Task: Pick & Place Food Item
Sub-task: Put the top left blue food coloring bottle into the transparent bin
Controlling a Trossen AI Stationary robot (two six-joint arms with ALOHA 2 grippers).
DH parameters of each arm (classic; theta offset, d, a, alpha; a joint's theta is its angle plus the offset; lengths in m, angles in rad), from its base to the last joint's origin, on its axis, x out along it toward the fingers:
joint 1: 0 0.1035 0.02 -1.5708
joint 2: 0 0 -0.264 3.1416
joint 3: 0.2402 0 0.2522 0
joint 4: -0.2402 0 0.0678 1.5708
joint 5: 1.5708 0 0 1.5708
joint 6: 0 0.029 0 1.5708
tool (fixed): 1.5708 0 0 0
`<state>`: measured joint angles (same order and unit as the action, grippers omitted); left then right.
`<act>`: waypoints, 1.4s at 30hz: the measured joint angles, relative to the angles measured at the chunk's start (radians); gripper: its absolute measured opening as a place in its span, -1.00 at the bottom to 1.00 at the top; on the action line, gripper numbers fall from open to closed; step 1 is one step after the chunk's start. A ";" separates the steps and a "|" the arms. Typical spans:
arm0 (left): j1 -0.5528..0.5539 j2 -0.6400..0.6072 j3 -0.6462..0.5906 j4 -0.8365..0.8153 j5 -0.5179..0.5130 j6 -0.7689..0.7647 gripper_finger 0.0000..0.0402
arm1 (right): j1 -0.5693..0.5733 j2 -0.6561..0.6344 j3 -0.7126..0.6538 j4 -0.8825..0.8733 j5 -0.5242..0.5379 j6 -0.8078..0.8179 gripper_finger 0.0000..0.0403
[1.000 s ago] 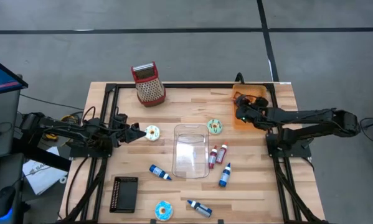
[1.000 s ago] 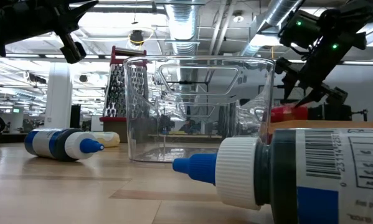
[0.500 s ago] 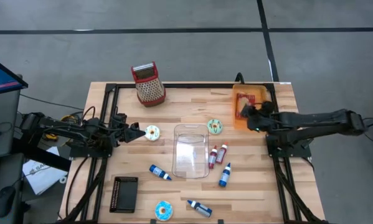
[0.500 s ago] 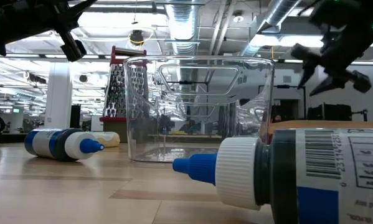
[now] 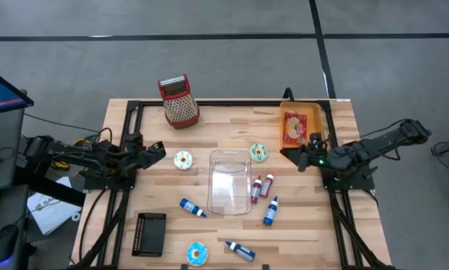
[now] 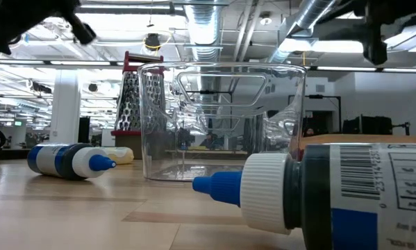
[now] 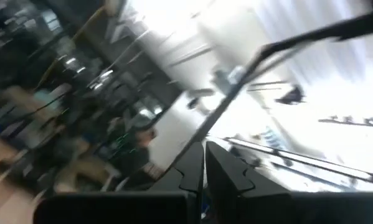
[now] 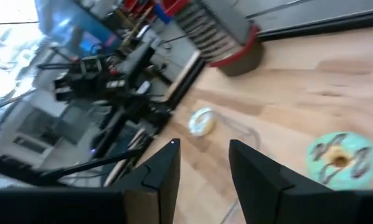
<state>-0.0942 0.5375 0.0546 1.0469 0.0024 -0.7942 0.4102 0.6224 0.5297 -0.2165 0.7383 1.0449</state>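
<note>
Your low view is mostly blocked: a blue-capped bottle (image 6: 319, 191) fills its near right corner and the clear container (image 6: 221, 121) stands mid-frame, so the tray and both grippers are cut off or out of it. Your left wrist view is smeared with blur; only that arm's own fingers (image 7: 202, 174) read, pressed together with nothing between them.

The food item (image 5: 294, 128), a red-and-orange packet, lies flat in the orange tray (image 5: 284, 120) at the far right corner of the counter (image 5: 231, 232). The right gripper (image 5: 297, 159) hovers over the counter just near of the tray, apart from the packet and pointing left. In its wrist view the fingers (image 8: 158, 180) stand spread with a clear gap and hold nothing.

That view takes in the teal-iced donut (image 8: 337, 155), the white-iced donut (image 8: 202, 121) and the base of the grater (image 8: 226, 34); the tray does not show there.

The left gripper (image 5: 158, 152) sits over the left side of the counter, beside the white-iced donut, well apart from the tray.
</note>
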 joint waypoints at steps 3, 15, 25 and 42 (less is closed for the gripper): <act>0.000 0.000 0.000 0.069 -0.013 0.006 -0.93 | 0.049 0.017 0.000 0.040 0.022 0.003 -0.40; 0.000 0.001 0.001 0.116 -0.081 -0.001 -0.93 | 0.101 0.086 0.000 0.115 0.074 0.037 -0.42; -0.045 0.038 0.164 -0.345 0.092 -0.220 -0.63 | 0.121 0.084 0.020 0.143 0.064 0.032 -0.41; -0.437 0.466 0.845 -1.575 0.017 0.189 -0.08 | 0.236 0.084 0.058 0.154 0.183 0.019 -0.41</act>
<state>-0.5309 1.0034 0.8996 -0.5278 0.0190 -0.6049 0.6466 0.7066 0.5877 -0.0624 0.9208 1.0636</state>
